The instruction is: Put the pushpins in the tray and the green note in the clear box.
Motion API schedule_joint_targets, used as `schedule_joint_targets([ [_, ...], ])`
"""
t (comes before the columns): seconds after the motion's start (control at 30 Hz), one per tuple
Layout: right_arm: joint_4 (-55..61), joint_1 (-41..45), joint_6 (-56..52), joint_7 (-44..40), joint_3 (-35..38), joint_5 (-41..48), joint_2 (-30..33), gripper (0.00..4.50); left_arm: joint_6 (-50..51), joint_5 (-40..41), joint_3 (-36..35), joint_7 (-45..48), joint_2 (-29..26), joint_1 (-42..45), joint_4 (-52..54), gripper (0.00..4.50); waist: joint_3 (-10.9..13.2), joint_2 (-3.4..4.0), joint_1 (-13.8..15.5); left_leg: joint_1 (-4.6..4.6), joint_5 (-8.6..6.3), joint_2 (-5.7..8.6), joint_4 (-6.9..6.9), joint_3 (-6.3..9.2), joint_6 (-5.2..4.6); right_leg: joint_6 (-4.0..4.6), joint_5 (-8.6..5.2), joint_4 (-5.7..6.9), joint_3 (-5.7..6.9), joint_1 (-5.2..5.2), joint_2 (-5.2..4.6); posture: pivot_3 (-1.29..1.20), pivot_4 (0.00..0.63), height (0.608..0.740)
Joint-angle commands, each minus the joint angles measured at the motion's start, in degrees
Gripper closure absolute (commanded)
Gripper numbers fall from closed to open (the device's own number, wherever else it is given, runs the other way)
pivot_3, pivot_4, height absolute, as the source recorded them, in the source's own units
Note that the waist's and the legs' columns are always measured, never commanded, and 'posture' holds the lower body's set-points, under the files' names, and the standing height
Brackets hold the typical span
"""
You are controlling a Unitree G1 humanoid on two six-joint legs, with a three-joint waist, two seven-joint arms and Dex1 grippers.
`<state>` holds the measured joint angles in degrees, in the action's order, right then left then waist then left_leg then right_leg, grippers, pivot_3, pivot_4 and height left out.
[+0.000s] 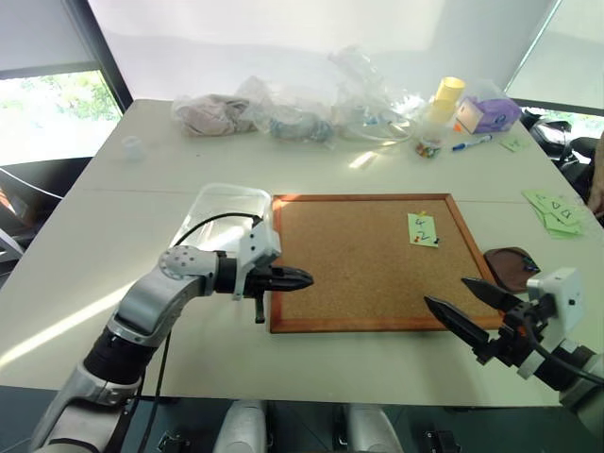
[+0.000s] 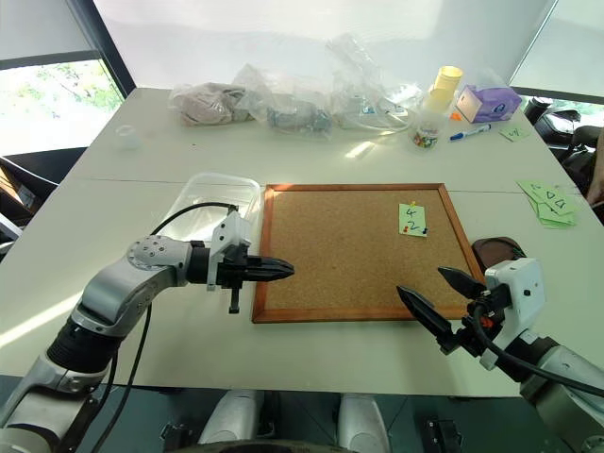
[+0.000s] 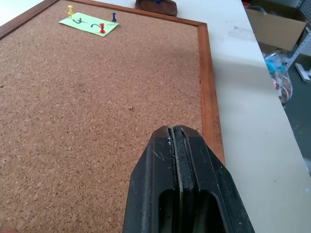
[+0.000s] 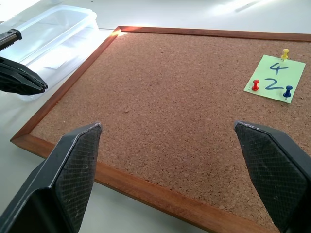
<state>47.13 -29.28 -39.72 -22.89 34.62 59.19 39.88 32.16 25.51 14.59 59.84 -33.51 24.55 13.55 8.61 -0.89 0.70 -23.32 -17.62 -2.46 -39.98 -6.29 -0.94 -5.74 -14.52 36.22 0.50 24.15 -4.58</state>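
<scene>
Pushpins (image 4: 285, 73) still fix the green note (image 4: 275, 78) to the corkboard (image 1: 363, 264); tray (image 1: 511, 266) and clear box (image 1: 225, 205) wait. Left fingers (image 1: 294, 277) closed, right fingers (image 1: 469, 304) spread, both empty.

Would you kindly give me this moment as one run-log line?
left hand: shut, empty | right hand: open, empty | green note: pinned on corkboard by three pushpins | tray, clear box: no note seen inside

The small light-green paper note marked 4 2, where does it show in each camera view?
Left eye: light-green paper note, corkboard's far right corner.
Right eye: same corner.
Left wrist: far across the cork.
Right wrist: far right of the cork.
Shared landmark: orange-framed corkboard.
</scene>
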Motion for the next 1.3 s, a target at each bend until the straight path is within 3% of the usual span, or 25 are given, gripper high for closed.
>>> schedule_joint_targets([
  [0.03, 1.81, 0.00, 0.10, 0.24, 0.40, 0.27, 0.70, 0.00, -0.88, 0.57, -1.68, 0.07, 0.36, -0.20, 0.39, 4.44, 0.00, 0.00, 0.00, 0.00, 0.00, 0.00, 0.00, 0.00, 0.00, 0.00, 0.00, 0.00, 0.00, 0.00, 0.00, 0.00, 0.150, 0.737],
  [0.7, 1.88, 0.63, 1.34, 1.70, -1.64, -1.54, -0.93, 0.00, 0.59, 1.65, -2.17, 1.09, 1.40, 3.21, -1.57, 4.44, 0.00, 0.00, 0.04, 0.00, 0.00, 0.02, 0.00, 0.00, 0.00, 0.00, 0.00, 0.00, 0.00, 0.00, 0.00, 0.00, 0.150, 0.737],
  [0.87, 1.05, 1.92, 1.72, 2.95, -2.18, -2.88, -1.43, 0.00, -0.72, 1.03, -1.35, 1.24, 5.78, 8.95, -6.67, 4.44, 0.00, -0.01, 0.09, -0.01, 0.00, 0.09, -0.01, 0.00, 0.00, 0.00, 0.00, 0.00, 0.01, -0.01, 0.01, 0.00, 0.150, 0.737],
  [1.03, -5.79, 11.90, 0.82, 7.27, -5.91, -5.93, -1.39, 0.00, -6.54, -9.06, 6.50, -1.46, 12.44, 15.31, -16.95, 4.44, -0.03, -0.06, 0.03, 0.02, 0.00, 0.19, -0.02, 0.02, 0.00, -0.01, 0.01, -0.01, 0.01, -0.06, 0.03, 0.00, 0.150, 0.737],
  [1.1, -10.77, 17.37, 0.18, 9.24, -9.71, -11.14, -0.41, 0.00, -8.74, -12.85, 9.10, -2.52, 14.28, 16.63, -20.87, 4.44, -0.03, -0.06, -0.07, 0.03, 0.01, 0.27, -0.03, 0.04, -0.01, -0.01, 0.01, -0.02, 0.00, -0.08, 0.01, 0.00, 0.150, 0.737],
  [1.3, -28.48, 36.10, 1.67, 11.45, -18.40, -20.68, -3.72, 0.00, -11.18, -16.65, 10.76, -3.18, 18.35, 17.47, -26.97, 4.44, 0.01, 0.03, -0.28, -0.05, 0.01, 0.49, 0.01, 0.46, -0.02, -0.11, 0.06, 0.03, -0.11, 0.12, 0.11, 0.00, 0.150, 0.737],
])
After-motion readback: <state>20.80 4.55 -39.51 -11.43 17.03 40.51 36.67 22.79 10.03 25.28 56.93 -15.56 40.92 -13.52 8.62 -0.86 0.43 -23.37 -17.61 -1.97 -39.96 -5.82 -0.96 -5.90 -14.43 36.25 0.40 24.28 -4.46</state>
